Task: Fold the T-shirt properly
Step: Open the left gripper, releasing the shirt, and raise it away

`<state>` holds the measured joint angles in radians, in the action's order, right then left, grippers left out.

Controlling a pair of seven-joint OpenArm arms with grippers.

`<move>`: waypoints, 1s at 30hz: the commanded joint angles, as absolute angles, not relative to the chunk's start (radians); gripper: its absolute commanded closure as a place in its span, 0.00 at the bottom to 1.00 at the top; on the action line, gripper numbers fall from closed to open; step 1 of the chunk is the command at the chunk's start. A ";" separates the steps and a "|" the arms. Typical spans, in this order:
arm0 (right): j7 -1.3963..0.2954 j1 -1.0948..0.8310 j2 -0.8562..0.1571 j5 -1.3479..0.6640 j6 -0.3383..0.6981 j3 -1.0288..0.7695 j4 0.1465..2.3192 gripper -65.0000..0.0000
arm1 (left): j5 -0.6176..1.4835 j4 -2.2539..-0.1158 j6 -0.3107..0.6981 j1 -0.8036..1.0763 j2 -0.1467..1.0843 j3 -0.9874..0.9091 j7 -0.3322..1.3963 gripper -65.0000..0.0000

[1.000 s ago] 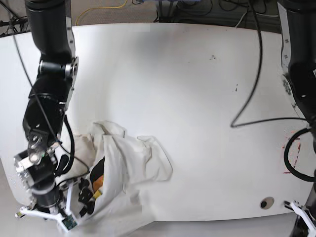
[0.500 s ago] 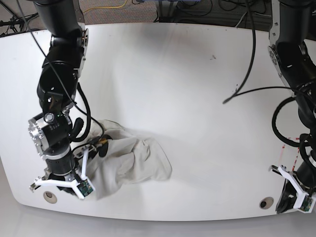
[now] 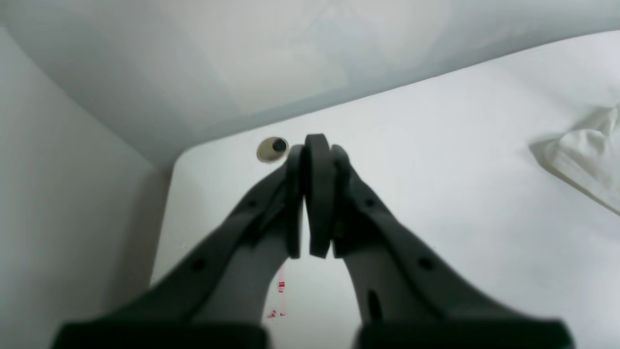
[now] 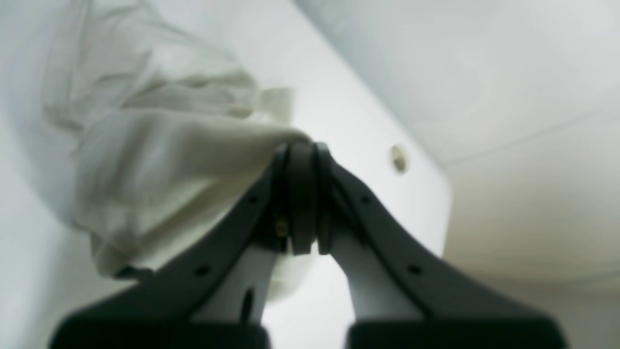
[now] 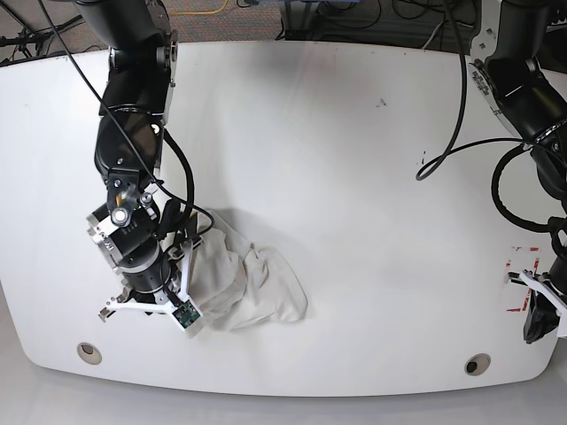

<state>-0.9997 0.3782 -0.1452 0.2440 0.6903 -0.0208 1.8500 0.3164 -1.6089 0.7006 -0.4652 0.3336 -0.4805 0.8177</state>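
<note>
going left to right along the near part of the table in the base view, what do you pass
Table hole → right gripper shut on the T-shirt → the T-shirt bunched up → second table hole → red tape marks → left gripper, shut and holding nothing.

You see the cream T-shirt (image 5: pixel 244 288) bunched on the white counter (image 5: pixel 354 177), your right gripper (image 5: pixel 177 274) lifting its left side. Your left gripper (image 5: pixel 540 323) sits well apart near red tape marks (image 5: pixel 514 283).
</note>
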 commanded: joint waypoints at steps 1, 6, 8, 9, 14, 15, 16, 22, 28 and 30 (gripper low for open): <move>-0.984 0.407 -0.159 0.256 0.687 -0.024 1.832 0.98 | 0.327 -1.601 0.698 -0.510 0.346 -0.476 0.780 1.00; -0.979 0.400 -0.166 0.259 0.698 -0.033 1.829 0.98 | 0.327 -1.586 0.698 -0.513 0.346 -0.469 0.781 1.00; -1.001 0.362 -0.176 0.259 0.698 -0.045 1.893 0.99 | 0.338 -1.587 0.698 -0.509 0.347 -0.471 0.783 0.99; -1.002 0.355 -0.177 0.260 0.698 -0.048 1.904 0.99 | 0.339 -1.592 0.698 -0.509 0.346 -0.470 0.784 0.99; -1.009 0.327 -0.179 0.259 0.698 -0.059 1.957 0.99 | 0.340 -1.615 0.698 -0.510 0.333 -0.461 0.790 0.99; -1.009 0.325 -0.180 0.259 0.698 -0.060 1.965 0.99 | 0.339 -1.619 0.698 -0.513 0.329 -0.459 0.791 0.99; -1.009 0.323 -0.180 0.260 0.698 -0.060 1.973 0.99 | 0.339 -1.623 0.698 -0.515 0.324 -0.457 0.791 0.99; -1.029 0.236 -0.110 0.265 0.698 -0.091 1.952 0.98 | 0.302 -1.603 0.698 -0.384 0.321 -0.458 0.828 0.98; -1.029 0.226 -0.107 0.265 0.698 -0.101 1.971 0.98 | 0.303 -1.620 0.698 -0.378 0.321 -0.458 0.828 0.98; -1.029 0.228 -0.110 0.263 0.698 -0.104 1.971 0.98 | 0.302 -1.618 0.698 -0.380 0.321 -0.458 0.828 0.98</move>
